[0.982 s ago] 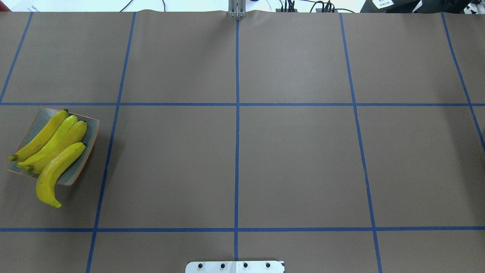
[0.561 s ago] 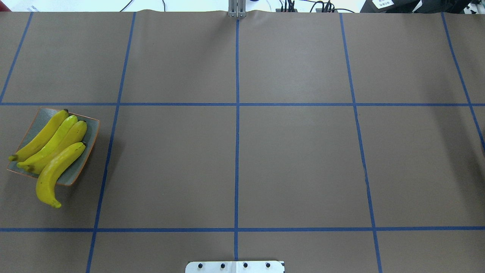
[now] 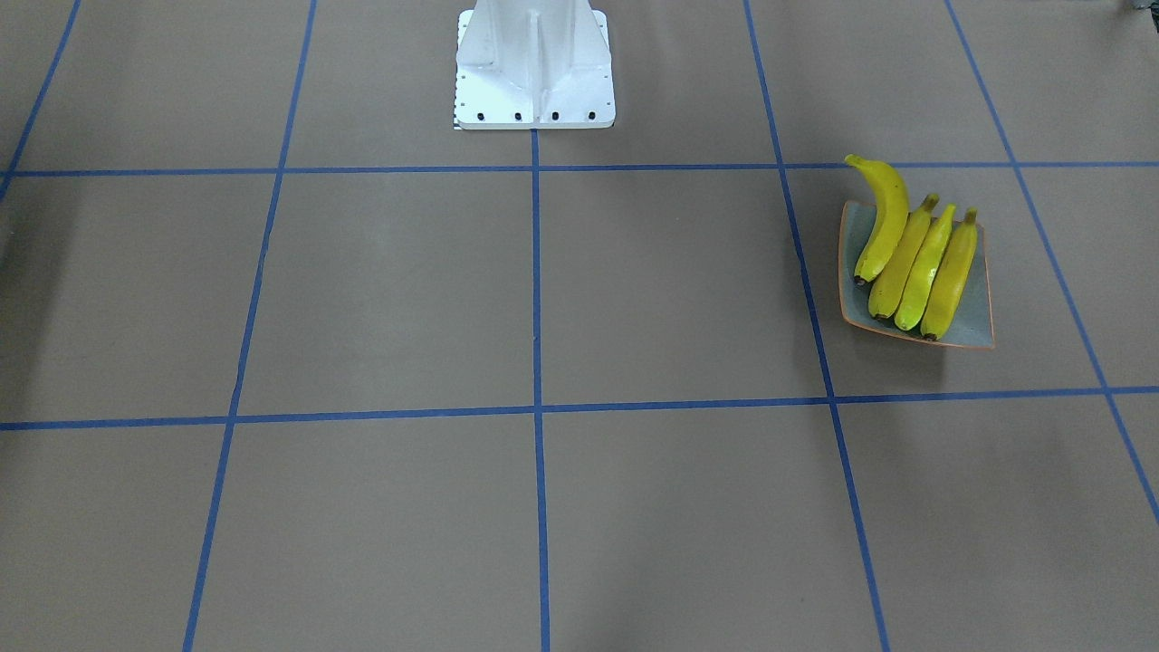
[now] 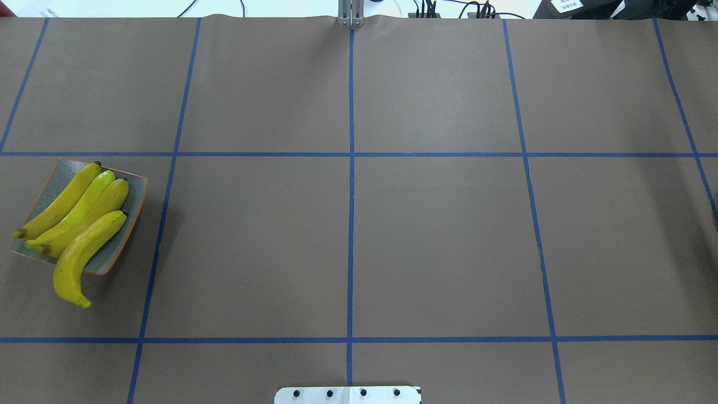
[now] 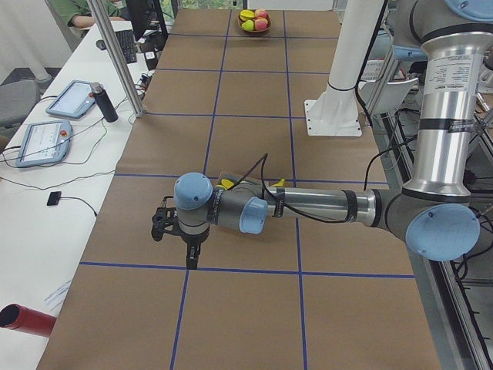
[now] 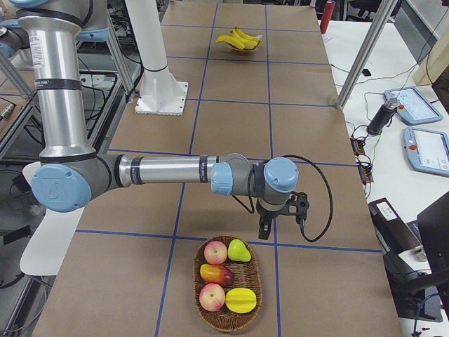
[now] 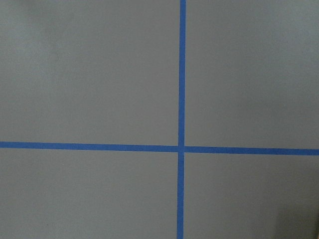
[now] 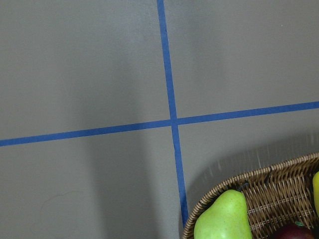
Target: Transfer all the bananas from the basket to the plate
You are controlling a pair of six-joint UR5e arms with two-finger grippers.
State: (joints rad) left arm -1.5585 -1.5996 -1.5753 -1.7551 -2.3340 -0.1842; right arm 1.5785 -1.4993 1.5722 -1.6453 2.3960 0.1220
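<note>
Starting at the fingers, I cannot tell how far apart either pair stands. The left gripper [image 5: 190,254] shows only in the left side view, pointing down over a tape crossing. The right gripper [image 6: 265,228] shows only in the right side view, just off the 12 o'clock end of the basket [image 8: 269,194]. Both wrist cameras see table and no fingertips. No banana is visible at either gripper.

Over the last second the overhead view has not altered. All four bananas [image 4: 76,224] lie side by side exactly where they were, on the plate [image 4: 136,191] at 9 o'clock on the table [image 4: 437,235], and no arm enters that view. I judge the transfer finished, with the arms idling clear of the fruit.

The most curved banana overhangs the plate's 6 o'clock edge. Whether its tip touches the table is hard to make out. In the left side view the left arm [image 5: 316,204] covers the plate, leaving only yellow slivers. The basket lies outside the overhead and front views and is cut off in the right wrist view, where a pear [image 8: 223,219] shows. The right side view shows apples [image 6: 215,251], a pear and a stubby yellow fruit in it, and nothing banana-shaped.
</note>
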